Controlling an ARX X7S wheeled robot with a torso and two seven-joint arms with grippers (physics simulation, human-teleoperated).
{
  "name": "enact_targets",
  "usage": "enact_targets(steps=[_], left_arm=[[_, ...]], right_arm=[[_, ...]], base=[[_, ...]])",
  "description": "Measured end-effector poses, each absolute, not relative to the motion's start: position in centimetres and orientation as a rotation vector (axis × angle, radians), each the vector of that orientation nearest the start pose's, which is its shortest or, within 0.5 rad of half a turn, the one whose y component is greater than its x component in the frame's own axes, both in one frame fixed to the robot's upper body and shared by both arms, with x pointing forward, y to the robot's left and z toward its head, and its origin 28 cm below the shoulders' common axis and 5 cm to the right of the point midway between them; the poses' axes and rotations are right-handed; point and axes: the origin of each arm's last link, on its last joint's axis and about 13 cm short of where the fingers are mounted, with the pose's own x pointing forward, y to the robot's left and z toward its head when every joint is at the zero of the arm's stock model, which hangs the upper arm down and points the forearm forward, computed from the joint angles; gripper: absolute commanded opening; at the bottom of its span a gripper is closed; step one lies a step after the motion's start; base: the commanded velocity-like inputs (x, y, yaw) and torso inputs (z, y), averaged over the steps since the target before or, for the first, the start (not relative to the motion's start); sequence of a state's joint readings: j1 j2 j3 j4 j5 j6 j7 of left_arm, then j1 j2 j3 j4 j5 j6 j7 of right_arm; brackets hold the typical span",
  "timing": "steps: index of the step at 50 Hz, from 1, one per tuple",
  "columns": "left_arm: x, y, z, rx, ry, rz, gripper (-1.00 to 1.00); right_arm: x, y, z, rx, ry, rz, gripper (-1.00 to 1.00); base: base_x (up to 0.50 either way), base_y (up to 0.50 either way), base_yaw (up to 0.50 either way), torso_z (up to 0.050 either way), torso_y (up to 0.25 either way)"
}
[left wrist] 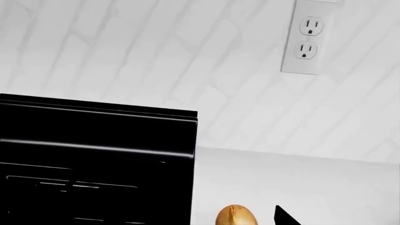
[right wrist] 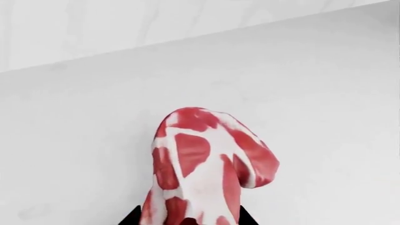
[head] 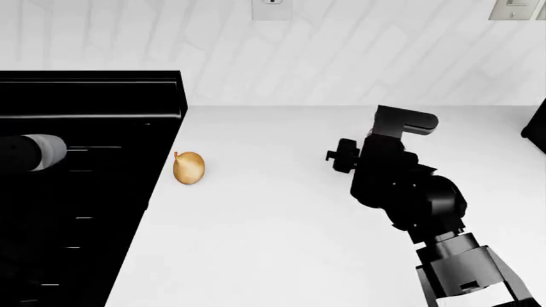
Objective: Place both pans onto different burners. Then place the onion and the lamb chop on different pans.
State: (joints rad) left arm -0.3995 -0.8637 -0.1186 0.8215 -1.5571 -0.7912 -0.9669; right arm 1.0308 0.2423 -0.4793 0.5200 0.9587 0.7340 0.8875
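Note:
The onion (head: pixel 188 167) lies on the white counter (head: pixel 282 243) just right of the black stove (head: pixel 77 192). In the left wrist view the onion (left wrist: pixel 236 216) sits low, near one black fingertip (left wrist: pixel 284 218). My left gripper (left wrist: pixel 203 223) is open; its other finger is lost against the stove. The left arm (head: pixel 34 152) is over the stove. My right gripper (right wrist: pixel 188 220) is shut on the lamb chop (right wrist: pixel 206 164), held above the counter. The right arm (head: pixel 401 182) hides the chop in the head view. Both pans are out of view, and the burners show only as faint grate lines (left wrist: pixel 69 183).
A white tiled wall runs behind the counter, with a power outlet (left wrist: pixel 307 37) that also shows in the head view (head: pixel 271 7). A light switch (head: pixel 518 7) is at the far right. A dark object (head: pixel 538 131) sits at the counter's right edge.

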Motion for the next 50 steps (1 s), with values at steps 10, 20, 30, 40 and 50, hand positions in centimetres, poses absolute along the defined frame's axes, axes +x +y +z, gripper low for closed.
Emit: enact_targets(steps=[10, 20, 30, 40, 50], left_arm=[[16.9, 26.1, 23.3, -0.093, 0.004, 0.023, 1.00], [16.9, 26.1, 23.2, -0.093, 0.006, 0.023, 1.00], [17.4, 25.8, 22.8, -0.081, 0.024, 0.018, 1.00], [19.9, 24.7, 22.7, -0.051, 0.070, -0.010, 1.00], [22.8, 24.1, 22.1, -0.013, 0.146, -0.012, 1.00]], right_arm=[[36.5, -8.6, 16.9, 0.101, 0.478, -0.347, -1.00], [33.8, -8.8, 19.8, 0.143, 0.369, -0.253, -1.00], [29.4, -9.5, 22.6, 0.129, 0.252, -0.181, -1.00], [25.3, -11.0, 23.1, 0.102, 0.184, -0.144, -1.00], [22.9, -12.2, 22.6, 0.103, 0.163, -0.134, -1.00]], base=[[0.00, 0.00, 0.00, 0.000, 0.000], [0.00, 0.00, 0.00, 0.000, 0.000], [0.00, 0.00, 0.00, 0.000, 0.000], [0.00, 0.00, 0.00, 0.000, 0.000], [0.01, 0.00, -0.01, 0.000, 0.000]])
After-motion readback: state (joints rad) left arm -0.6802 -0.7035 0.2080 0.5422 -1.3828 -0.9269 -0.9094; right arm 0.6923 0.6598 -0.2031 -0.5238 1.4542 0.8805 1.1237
